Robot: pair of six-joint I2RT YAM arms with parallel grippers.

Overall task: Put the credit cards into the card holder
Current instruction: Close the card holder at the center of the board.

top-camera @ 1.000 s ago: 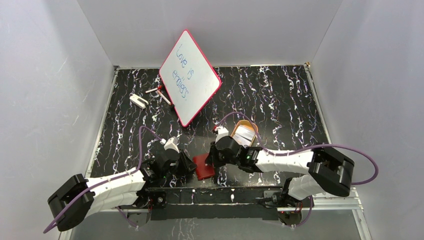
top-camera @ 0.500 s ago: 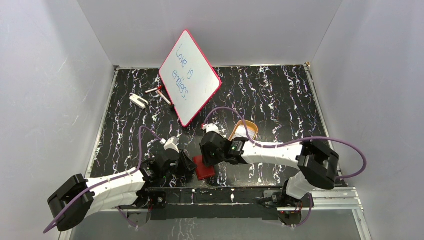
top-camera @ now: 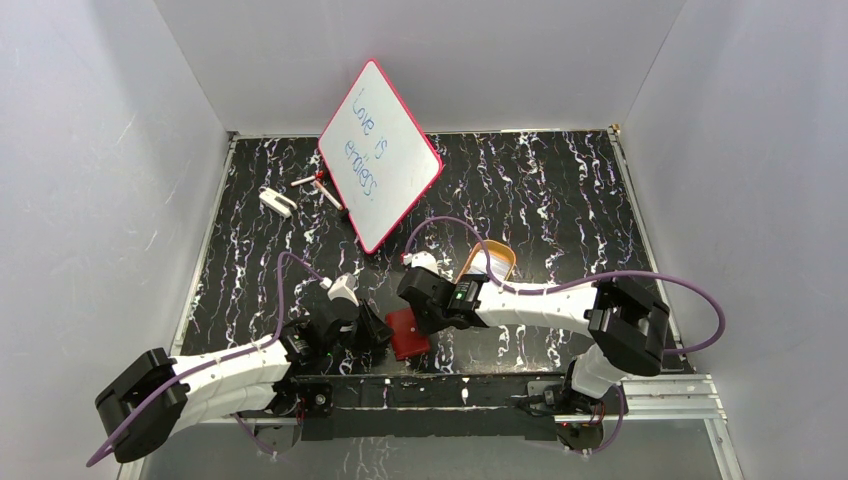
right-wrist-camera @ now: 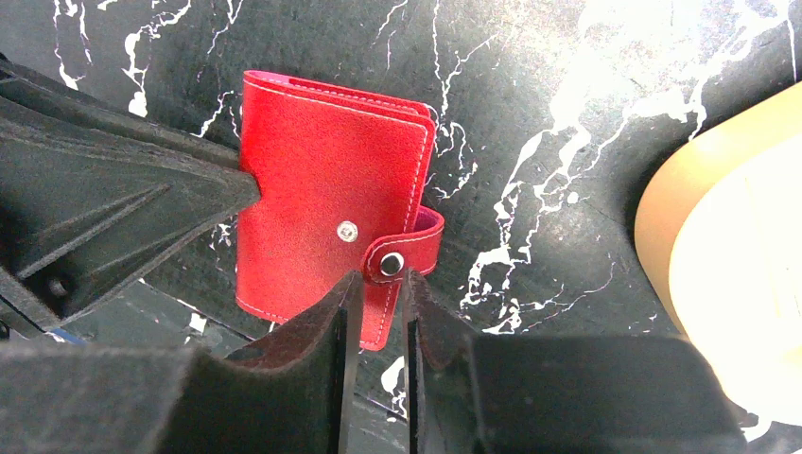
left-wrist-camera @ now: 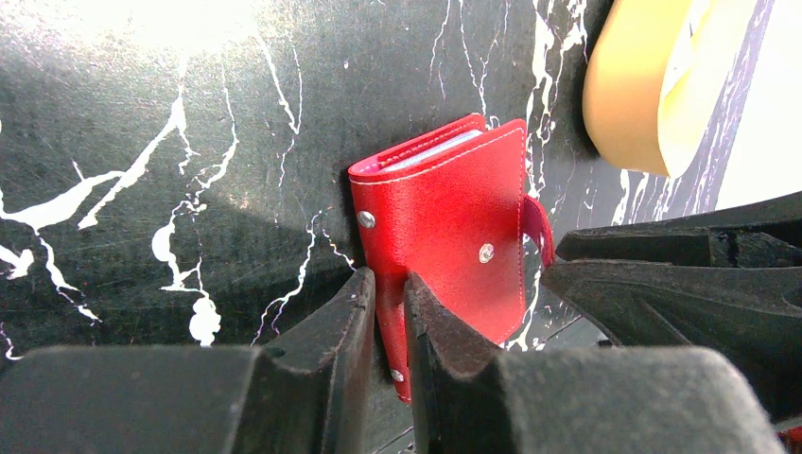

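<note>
Where the two arms meet at the near edge, a black bench (top-camera: 560, 190) veined with white carries every item. Well beyond both pincers, a large red-framed whiteboard (top-camera: 380, 155) with blue handwriting stands tilted at the far side. Near the right pincer (right-wrist-camera: 380, 279), off to its right in the wrist view, lies an orange-tan oval tray (right-wrist-camera: 676, 203). The pale whitish surface within it is washed out by glare, and whether it is the thin credit cards (right-wrist-camera: 757, 284) cannot be told.

Between the two pincers, a small dark red leather-like card holder (right-wrist-camera: 322, 180) lies folded shut on the bench. Its snap tab (right-wrist-camera: 402, 255) curls round the free edge, the tab's button lying just beside the silver stud on the cover, not on it.

The left pincer (left-wrist-camera: 388, 284) is closed on the card holder, pinching the middle of the folded edge between its black fingers. The right pincer's fingertips are narrowly apart at the snap tab, on the side opposite the left pincer. Red shows in the gap, but whether they clamp the tab cannot be told.
</note>
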